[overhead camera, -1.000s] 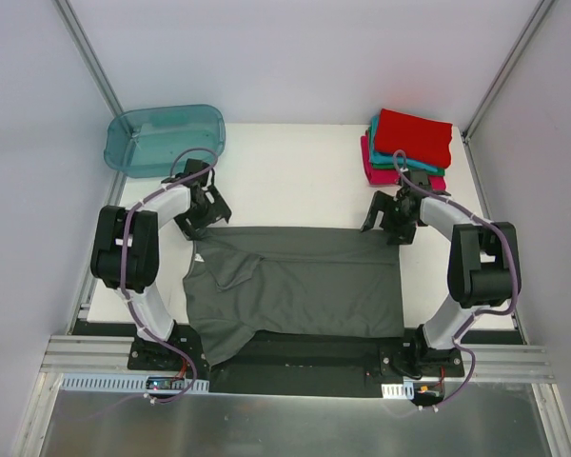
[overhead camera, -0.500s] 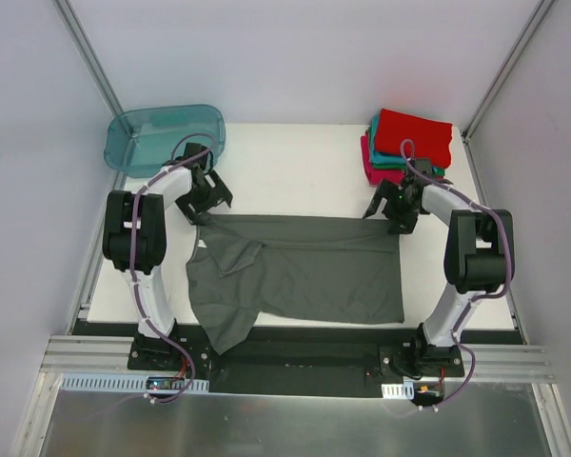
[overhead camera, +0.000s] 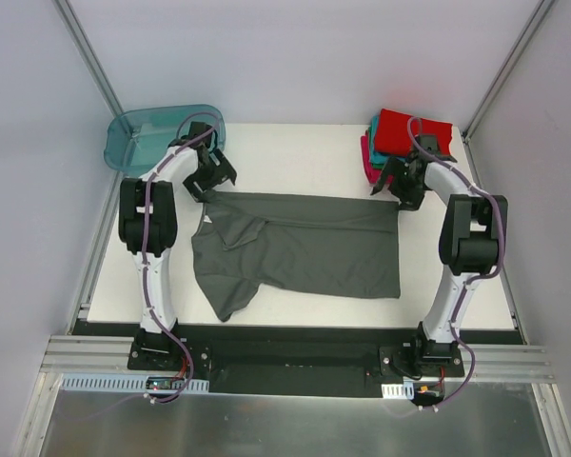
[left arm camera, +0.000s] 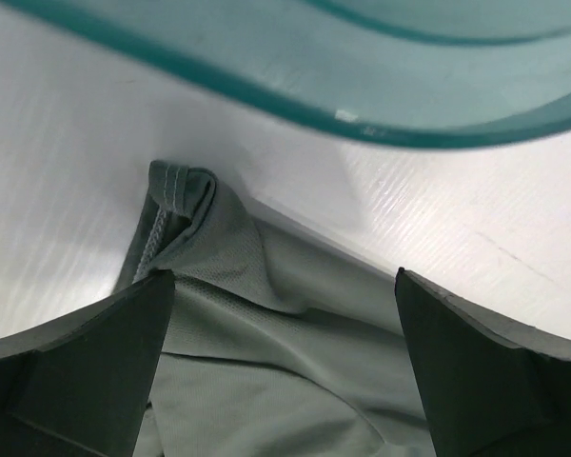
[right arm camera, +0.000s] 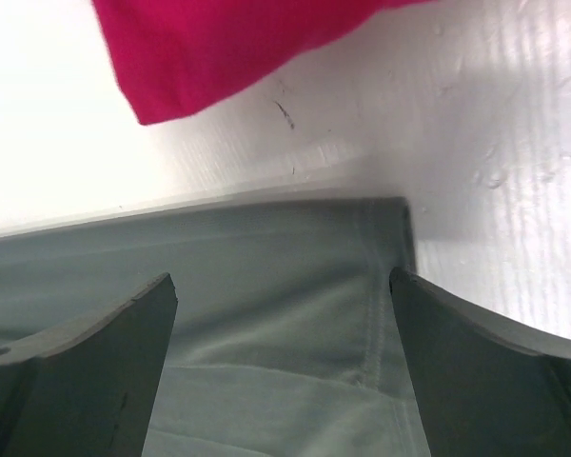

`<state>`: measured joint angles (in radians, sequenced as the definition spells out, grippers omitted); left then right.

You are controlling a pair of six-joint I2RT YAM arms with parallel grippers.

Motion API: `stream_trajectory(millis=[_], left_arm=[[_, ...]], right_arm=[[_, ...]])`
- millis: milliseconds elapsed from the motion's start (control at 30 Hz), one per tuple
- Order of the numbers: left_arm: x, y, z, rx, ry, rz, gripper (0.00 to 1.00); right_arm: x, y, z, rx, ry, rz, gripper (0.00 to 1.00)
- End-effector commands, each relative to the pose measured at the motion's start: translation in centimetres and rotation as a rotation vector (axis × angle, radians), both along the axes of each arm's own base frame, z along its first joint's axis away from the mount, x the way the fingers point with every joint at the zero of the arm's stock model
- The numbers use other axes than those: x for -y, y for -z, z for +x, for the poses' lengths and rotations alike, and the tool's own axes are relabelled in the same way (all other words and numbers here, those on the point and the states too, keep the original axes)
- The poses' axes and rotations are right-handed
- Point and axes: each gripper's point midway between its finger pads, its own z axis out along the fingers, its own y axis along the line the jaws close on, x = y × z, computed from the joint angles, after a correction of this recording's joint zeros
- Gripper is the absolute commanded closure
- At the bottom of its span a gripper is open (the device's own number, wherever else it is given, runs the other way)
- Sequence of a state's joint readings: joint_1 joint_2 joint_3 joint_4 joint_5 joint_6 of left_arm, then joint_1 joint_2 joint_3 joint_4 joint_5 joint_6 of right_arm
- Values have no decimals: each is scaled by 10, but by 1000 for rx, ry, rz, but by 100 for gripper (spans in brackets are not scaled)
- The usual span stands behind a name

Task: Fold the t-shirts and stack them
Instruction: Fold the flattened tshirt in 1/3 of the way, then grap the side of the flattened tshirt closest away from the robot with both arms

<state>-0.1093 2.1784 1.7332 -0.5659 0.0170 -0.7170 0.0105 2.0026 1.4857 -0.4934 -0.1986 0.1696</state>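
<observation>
Jaws spread wide, the left gripper (overhead camera: 212,183) stands over the far left corner of the grey shirt (overhead camera: 305,248). In the left wrist view its fingers (left arm camera: 86,371) flank a bunched, stitched hem, with cloth lying loose between them and nothing pinched. The right gripper (overhead camera: 401,188) is just as wide over the far right corner, where its wrist view shows a flat hemmed corner between its fingers (right arm camera: 76,371). Whether any fingertip presses on the cloth I cannot tell.

The grey shirt lies spread across the middle of the table (overhead camera: 295,157), its far edge running almost straight from one gripper to the other. Its right half lies flat. Its left half is rumpled, with a flap trailing toward the near edge.

At the far right corner sits a folded stack: red shirt (overhead camera: 414,133) on top, teal shirt (overhead camera: 373,126) under it, pink shirt (overhead camera: 366,157) lowest. The pink edge is near the grey corner but apart from it. The tub (overhead camera: 162,133) sits at the far left, its rim close to the left gripper.
</observation>
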Motion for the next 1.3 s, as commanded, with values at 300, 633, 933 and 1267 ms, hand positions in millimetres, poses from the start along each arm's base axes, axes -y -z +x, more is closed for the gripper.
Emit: stream_trajectory(millis=[300,633,933,1267], left_arm=[[-14,-119,-169,178,-9,46,1],[31,-27,-342,16,79,-195,8],[33,17,-384,-74,-16,-284,33],[29,22,-382,-102,-25,-234,81]], right_arm=[[22,-86,-131,192,91,-84,4],[11,-66,-201,221,10,-39,4],[-1,-54,-198,334,10,31,4],[-1,-46,-202,307,13,35,4]])
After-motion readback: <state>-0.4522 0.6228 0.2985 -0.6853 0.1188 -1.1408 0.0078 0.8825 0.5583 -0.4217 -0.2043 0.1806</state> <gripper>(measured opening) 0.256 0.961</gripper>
